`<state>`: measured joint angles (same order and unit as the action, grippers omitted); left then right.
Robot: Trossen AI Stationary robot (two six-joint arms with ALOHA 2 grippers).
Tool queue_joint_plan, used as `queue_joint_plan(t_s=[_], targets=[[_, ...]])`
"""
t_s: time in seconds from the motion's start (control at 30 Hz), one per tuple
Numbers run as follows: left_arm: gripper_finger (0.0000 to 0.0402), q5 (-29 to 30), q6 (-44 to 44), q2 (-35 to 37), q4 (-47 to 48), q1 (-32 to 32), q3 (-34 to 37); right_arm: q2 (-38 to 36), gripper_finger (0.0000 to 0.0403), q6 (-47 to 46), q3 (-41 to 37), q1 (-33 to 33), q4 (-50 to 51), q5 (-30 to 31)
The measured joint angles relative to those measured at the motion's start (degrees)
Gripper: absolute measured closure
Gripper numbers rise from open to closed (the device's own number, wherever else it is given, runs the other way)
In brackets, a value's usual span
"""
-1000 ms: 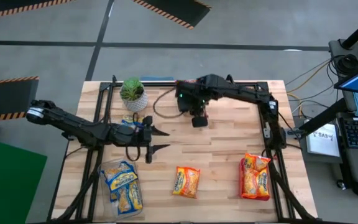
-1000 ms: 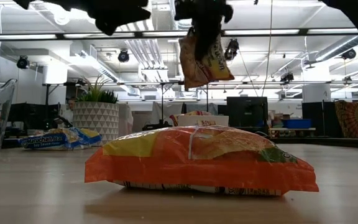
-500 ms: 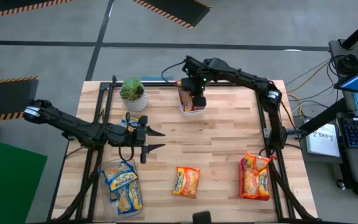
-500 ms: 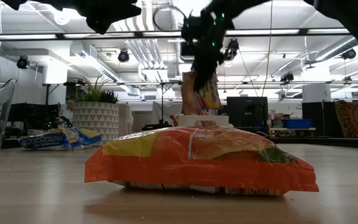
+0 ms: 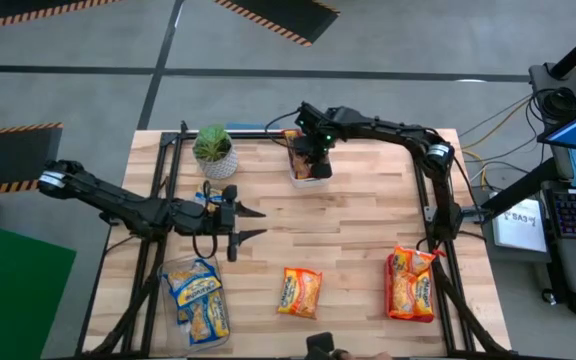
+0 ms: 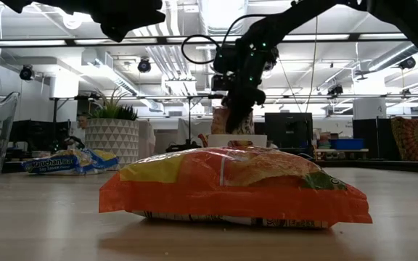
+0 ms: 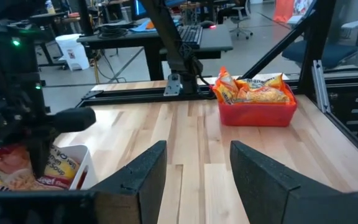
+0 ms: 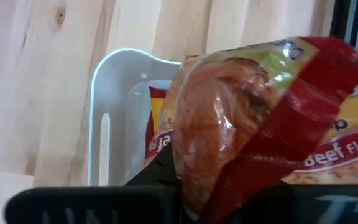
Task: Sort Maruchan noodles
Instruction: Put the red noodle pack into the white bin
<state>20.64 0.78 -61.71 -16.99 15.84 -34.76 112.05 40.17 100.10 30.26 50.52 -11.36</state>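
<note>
Since earlier frame: right gripper (image 5: pixel 312 160) lowered red noodle packet (image 8: pixel 253 118) into white bin (image 5: pixel 308 176), table's 12 o'clock; grip slackening. Left gripper (image 5: pixel 255 224) wide, idle, 9 o'clock. Risk: packet perches on packets below, tips over rim.

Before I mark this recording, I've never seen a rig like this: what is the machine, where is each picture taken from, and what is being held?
Two dark robot arms work at a wooden table. One picture looks straight down, one level across the tabletop, and one comes from each wrist. The right gripper holds a red noodle packet over a white bin at the far side. The left gripper hovers open and empty, mid-table. An orange packet lies loose, more orange ones fill a red bin, blue ones lie near the left arm, and a potted plant stands by.
</note>
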Motion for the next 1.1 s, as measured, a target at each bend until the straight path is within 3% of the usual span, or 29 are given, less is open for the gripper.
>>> queue_joint_plan(t_s=[0.37, 0.53, 0.63, 0.9, 1.1], targets=[[0.0242, 0.0, 0.0, -0.3, -0.1, 0.0, 0.1, 0.1, 0.0255, -4.4, 3.1, 0.0, 1.5, 1.1], [0.0242, 0.0, 0.0, -0.2, 0.0, 0.0, 0.1, 0.1, 0.0236, -5.9, 9.0, 0.0, 5.7, 2.4], [0.0242, 0.0, 0.0, -0.2, 0.0, 0.0, 0.1, 0.1, 0.0258, -6.9, 10.8, 0.0, 6.5, 2.4], [0.0242, 0.0, -0.4, -0.2, 0.0, 0.0, 0.1, 0.2, 0.0384, -5.7, 6.2, -0.7, 4.5, 1.3], [0.0242, 0.0, -0.4, -0.2, 0.0, 0.0, 0.1, 0.2, 0.0390, -4.8, 0.9, -2.4, -1.8, 0.4]])
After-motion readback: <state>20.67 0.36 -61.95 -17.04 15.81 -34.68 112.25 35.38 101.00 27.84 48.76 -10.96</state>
